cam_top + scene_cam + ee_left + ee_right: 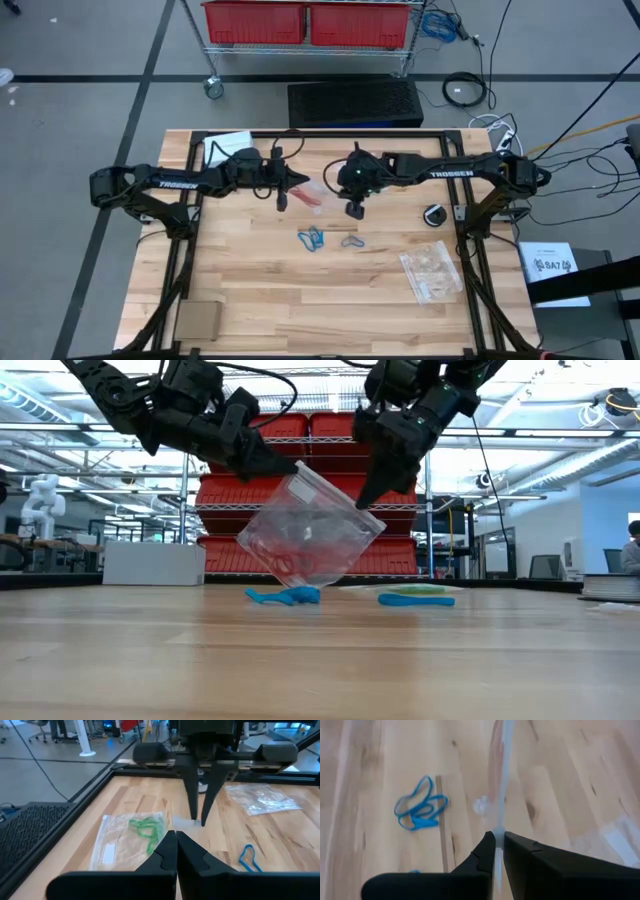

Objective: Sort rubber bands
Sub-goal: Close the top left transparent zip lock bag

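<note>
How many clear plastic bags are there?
3 bags: one lifted above the table, one lying flat with green bands inside, one near the table's right edge. Others may be hidden.

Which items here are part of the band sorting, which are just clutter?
In play:
- thin blue rubber bands loose on the table
- clear plastic bag with red bands, held up by left gripper and right gripper
- clear bag with green bands

Lying about:
- brown cardboard square
- black round object
</note>
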